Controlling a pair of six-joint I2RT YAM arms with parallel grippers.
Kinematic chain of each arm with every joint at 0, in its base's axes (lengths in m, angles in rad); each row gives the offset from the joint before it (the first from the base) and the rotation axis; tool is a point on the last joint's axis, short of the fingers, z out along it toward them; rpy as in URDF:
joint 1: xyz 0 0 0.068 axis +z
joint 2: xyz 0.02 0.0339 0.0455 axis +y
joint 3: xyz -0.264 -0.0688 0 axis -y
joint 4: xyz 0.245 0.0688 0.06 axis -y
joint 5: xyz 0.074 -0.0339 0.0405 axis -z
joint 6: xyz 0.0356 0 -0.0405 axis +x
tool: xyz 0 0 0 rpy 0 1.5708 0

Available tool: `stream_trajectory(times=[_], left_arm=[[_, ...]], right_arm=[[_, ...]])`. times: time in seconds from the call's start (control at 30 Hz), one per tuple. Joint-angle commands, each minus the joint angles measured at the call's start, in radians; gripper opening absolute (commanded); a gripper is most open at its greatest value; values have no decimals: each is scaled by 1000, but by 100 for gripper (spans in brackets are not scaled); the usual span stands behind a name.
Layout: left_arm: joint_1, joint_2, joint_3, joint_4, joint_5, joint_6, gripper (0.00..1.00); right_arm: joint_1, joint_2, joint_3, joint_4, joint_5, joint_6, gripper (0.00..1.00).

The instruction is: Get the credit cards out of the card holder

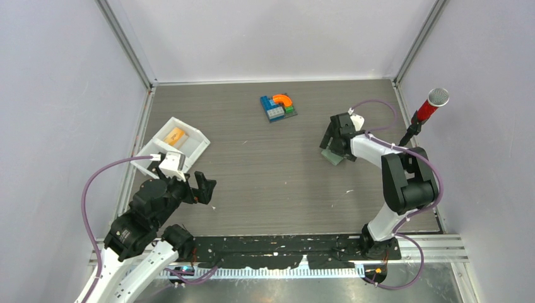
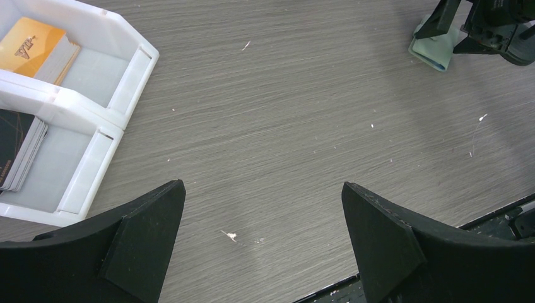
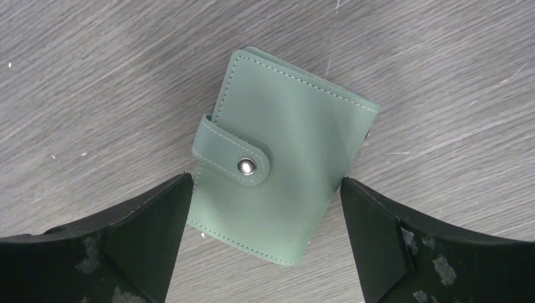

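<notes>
The right claw [image 3: 264,182], spread wide, straddles the snap-fastened card holder [image 3: 296,120] on the tabletop [image 3: 94,76]; the left claw [image 2: 262,185] gapes empty.

Sage-green stitched card holder [image 3: 284,183]: lies flat and closed on the worktop [image 1: 265,183] at right, tab snapped down by a metal stud. At left, orange credit card [image 2: 35,47]: rests in far compartment of white tray [image 2: 135,63]; dark credit cards [image 2: 19,154]: stacked in near compartment.
</notes>
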Motion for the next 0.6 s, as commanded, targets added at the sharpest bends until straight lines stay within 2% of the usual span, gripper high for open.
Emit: stream_trajectory(times=[0.0,0.2,0.33,0.4,0.5,0.57], left_arm=[[5,-8,31,11,3,3,99],[5,-8,31,13,4,3,99],[5,-6,31,14,6,3,99],[5,-7,31,14,5,3,98],[5,-10,31,11,2,3,98],[4,-12,32,11,0,0,98]], right_arm=[[14,61,106,-147,41,137,95],[42,117,138,-203,55,219,95],[62,108,143,-183,29,130,100],[75,92,135,-162,-2,56,96],[92,64,109,-130,-101,-58,85],[114,28,76,-113,-145,-125,81]])
